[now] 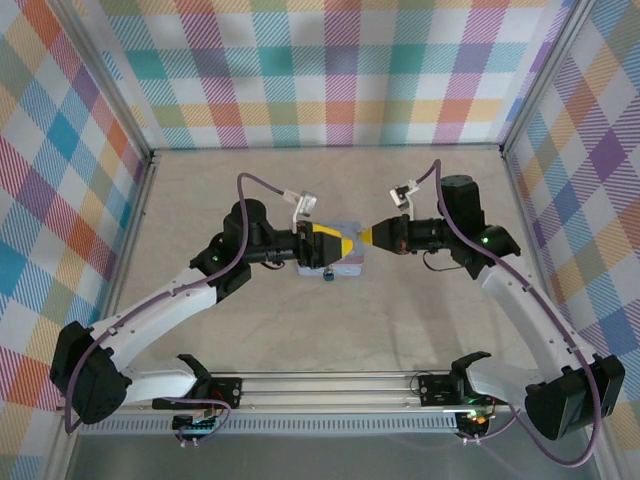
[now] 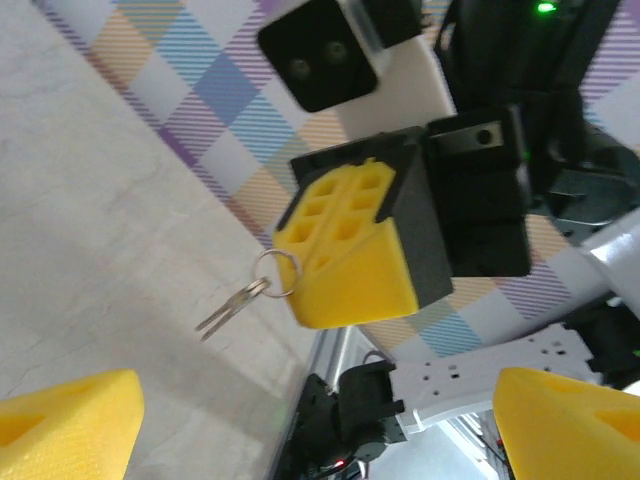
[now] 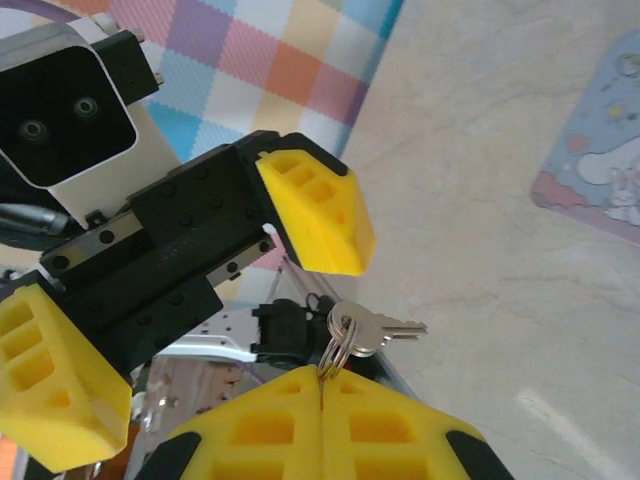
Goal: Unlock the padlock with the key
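The key [image 3: 388, 327] hangs in the air from a small key ring [image 3: 340, 340], with what looks like a second blade lying flat against it. The right gripper [image 3: 322, 385] has its yellow fingers pressed together, pinching that ring at the very tips; the key sticks out toward 3 o'clock in the right wrist view and dangles toward 8 o'clock in the left wrist view.

The padlock [image 1: 327, 274], a tiny blue thing, sits low on the table just beside the near edge of a pale blue tin [image 1: 352, 262], at about 6 o'clock from the tin's middle. Nothing is gripping it.

The left gripper [image 1: 334, 243] faces the right one nose to nose from 9 o'clock, right above the tin. Its fingers [image 2: 65, 420] stand wide apart and hold nothing, and the right gripper's tips with the ring sit just in front of that gap.

The table [image 1: 200, 200] is a pale, speckled beige. Pastel plaid walls [image 1: 330, 70] close it in at 9, 12 and 3 o'clock, with bare metal posts at the corners. Purple cables [image 1: 262, 182] loop over both arms. From above, the two grippers cover most of the tin; in the right wrist view its cartoon print shows at 2 o'clock.
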### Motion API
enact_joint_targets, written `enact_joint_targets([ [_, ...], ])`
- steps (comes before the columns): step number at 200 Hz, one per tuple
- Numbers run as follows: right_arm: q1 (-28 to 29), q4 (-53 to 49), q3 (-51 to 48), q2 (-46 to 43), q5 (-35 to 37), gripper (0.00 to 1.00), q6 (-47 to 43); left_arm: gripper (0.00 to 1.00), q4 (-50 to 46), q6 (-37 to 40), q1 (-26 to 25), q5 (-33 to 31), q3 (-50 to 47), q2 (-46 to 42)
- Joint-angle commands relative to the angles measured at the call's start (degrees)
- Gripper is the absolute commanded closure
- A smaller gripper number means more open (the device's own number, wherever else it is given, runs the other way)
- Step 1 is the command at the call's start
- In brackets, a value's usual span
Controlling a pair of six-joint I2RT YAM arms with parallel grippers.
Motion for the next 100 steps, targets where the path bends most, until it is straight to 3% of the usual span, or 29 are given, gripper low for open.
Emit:
enact_joint_targets([
  [1,0.7,3.4,1.6,0.7,-5.3,0.96,2.1,0.07,5.4,1.0,0.6,3.9,-0.9,-1.1],
  [26,1.6,4.2,1.6,0.2,-6.7,0.95,2.5,0.07,6.6,0.7,0.7,4.5,-0.1,0.5],
  [76,1.8,7.3,0.4,-0.1,-8.6,0.94,4.3,0.32,9.7,-1.6,0.6,8.4,1.4,3.5],
  [100,2.0,8.7,-0.1,0.3,-9.8,0.94,4.9,0.31,11.2,-2.3,0.6,8.4,1.0,3.4],
])
